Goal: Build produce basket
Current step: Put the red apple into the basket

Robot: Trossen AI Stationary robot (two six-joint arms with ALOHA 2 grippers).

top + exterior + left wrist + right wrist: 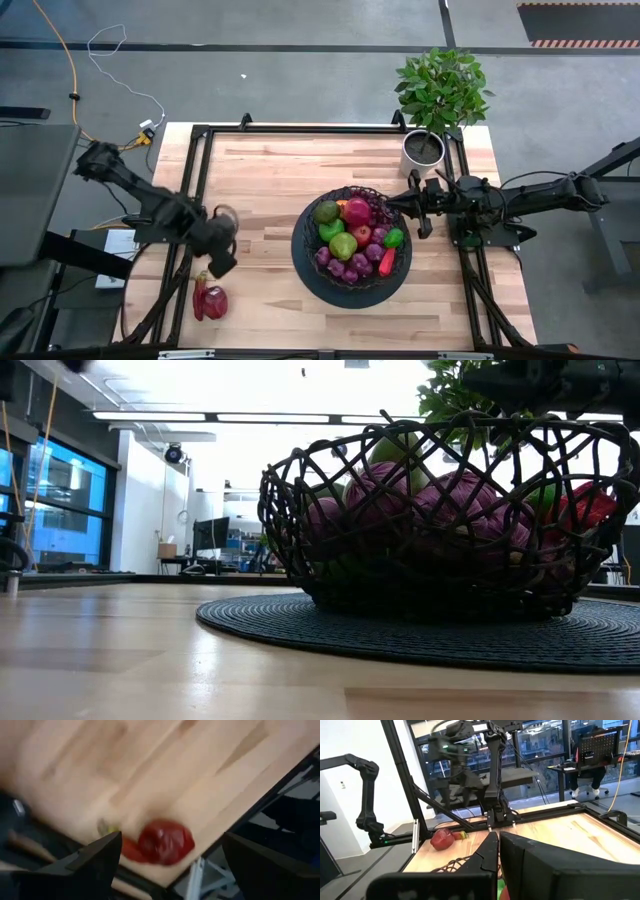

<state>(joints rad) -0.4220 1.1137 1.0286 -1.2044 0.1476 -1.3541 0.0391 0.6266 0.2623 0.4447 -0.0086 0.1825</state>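
The black wire basket stands on a round dark mat right of the table's middle. It holds produce: green and red apples, purple grapes and a red pepper. A red apple and a red pepper lie on the table near its near left corner. My left gripper hangs open above the table, just beyond them. In the left wrist view the apple shows between the spread fingers, well below them. My right gripper is shut, level at the basket's far right rim, holding nothing.
A potted green plant stands at the table's far right corner, just behind my right arm. A black frame rail runs along the table's left side. Bare wood lies between the basket and the left arm.
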